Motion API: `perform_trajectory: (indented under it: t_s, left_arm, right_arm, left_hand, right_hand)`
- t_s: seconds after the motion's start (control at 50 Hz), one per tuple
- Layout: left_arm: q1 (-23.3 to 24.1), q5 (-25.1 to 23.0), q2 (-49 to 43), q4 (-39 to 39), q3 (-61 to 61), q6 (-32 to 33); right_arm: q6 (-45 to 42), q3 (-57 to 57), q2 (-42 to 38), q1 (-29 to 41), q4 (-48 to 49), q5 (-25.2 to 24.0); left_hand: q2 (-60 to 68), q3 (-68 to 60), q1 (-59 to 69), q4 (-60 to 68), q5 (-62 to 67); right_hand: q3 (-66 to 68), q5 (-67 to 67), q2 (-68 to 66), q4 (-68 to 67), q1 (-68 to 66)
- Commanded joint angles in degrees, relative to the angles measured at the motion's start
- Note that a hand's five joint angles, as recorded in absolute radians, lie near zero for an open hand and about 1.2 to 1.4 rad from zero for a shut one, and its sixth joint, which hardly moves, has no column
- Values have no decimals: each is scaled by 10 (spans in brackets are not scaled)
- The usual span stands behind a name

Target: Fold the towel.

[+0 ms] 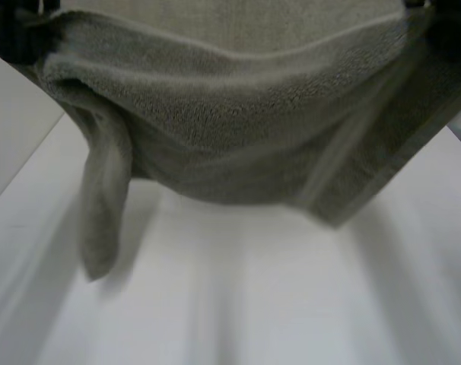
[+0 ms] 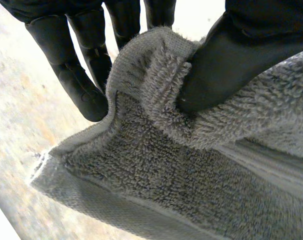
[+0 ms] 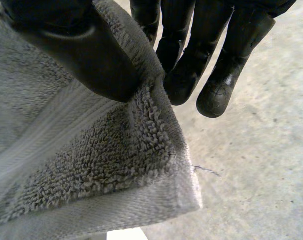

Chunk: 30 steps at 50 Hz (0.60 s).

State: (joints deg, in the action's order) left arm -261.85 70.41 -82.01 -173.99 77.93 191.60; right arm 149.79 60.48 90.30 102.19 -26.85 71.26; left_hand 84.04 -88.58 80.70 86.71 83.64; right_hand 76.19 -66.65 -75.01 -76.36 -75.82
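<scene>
Left hand [image 2: 231, 60] is clamped on the towel [image 1: 238, 129]. Its thumb presses a bunched bit of the hem against the fingers [image 2: 86, 85], close to one corner. Right hand [image 3: 76, 45] grips another corner the same way, thumb on one face of the cloth and fingers [image 3: 216, 95] behind it. Both grips sit high above the table [image 1: 253, 304]. The towel hangs in the air over the table, sagging in the middle. One loose flap [image 1: 101, 220] on the left-arm side droops lowest toward the table.

The step in hand looks like spreading the towel out in the air before laying it down. To do it well, I judge the hands should draw apart enough to take out the sag and stay level with each other over the table. They should lower the hanging end onto the table first, so it lies flat before the held edge is brought across to the opposite edge. The drooping flap probably needs straightening, or it will be trapped as a wrinkle. The left pinch is on gathered cloth, so it may sit less square than the right.

No brand, label or writing can be read. The towel shows a plain woven band [image 3: 51, 135] near its hem and a stray thread [image 3: 206, 170] at the right-hand corner. Much of the far face is hidden, so a small tag could be there unseen.
</scene>
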Motion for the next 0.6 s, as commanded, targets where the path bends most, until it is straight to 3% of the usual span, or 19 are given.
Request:
perform_trajectory:
  t_s: [0.02,0.2,0.28,0.3,0.34,0.4,0.44,0.48,0.6]
  left_arm:
    - [2,0,-126,51,-27,27]
    - [12,4,-298,86,-70,129]
    - [13,36,-342,95,-153,166]
    - [13,36,-342,95,-153,166]
    - [15,57,-343,92,-185,163]
    - [29,90,-335,68,-253,156]
    - [37,113,-312,4,-288,143]
    - [37,125,-289,-36,-287,135]
    - [34,148,-217,-142,-223,115]
  right_arm:
    - [-51,3,-80,54,-2,65]
    - [-107,-8,-240,82,6,86]
    - [-85,-79,-289,98,87,109]
    - [-85,-79,-289,98,87,109]
    - [-44,-96,-283,102,202,142]
    - [-22,-90,-268,102,276,157]
    - [6,-51,-206,100,409,178]
    - [9,-23,-171,102,454,182]
    - [10,29,-129,94,443,171]
  left_hand:
    - [-40,86,-7,-67,-136]
    - [-40,86,-7,-67,-136]
    - [-40,86,-7,-67,-136]
    - [-40,86,-7,-67,-136]
    - [-40,86,-7,-67,-136]
    - [-40,86,-7,-67,-136]
    - [-40,86,-7,-67,-136]
    - [-40,86,-7,-67,-136]
    - [-40,86,-7,-67,-136]
  right_hand:
    - [38,-34,-50,-36,-42]
    - [38,-34,-50,-36,-42]
    - [38,-34,-50,-36,-42]
    - [38,-34,-50,-36,-42]
    - [38,-34,-50,-36,-42]
    - [38,-34,-50,-36,-42]
    - [38,-34,-50,-36,-42]
    - [38,-34,-50,-36,-42]
    - [38,-34,-50,-36,-42]
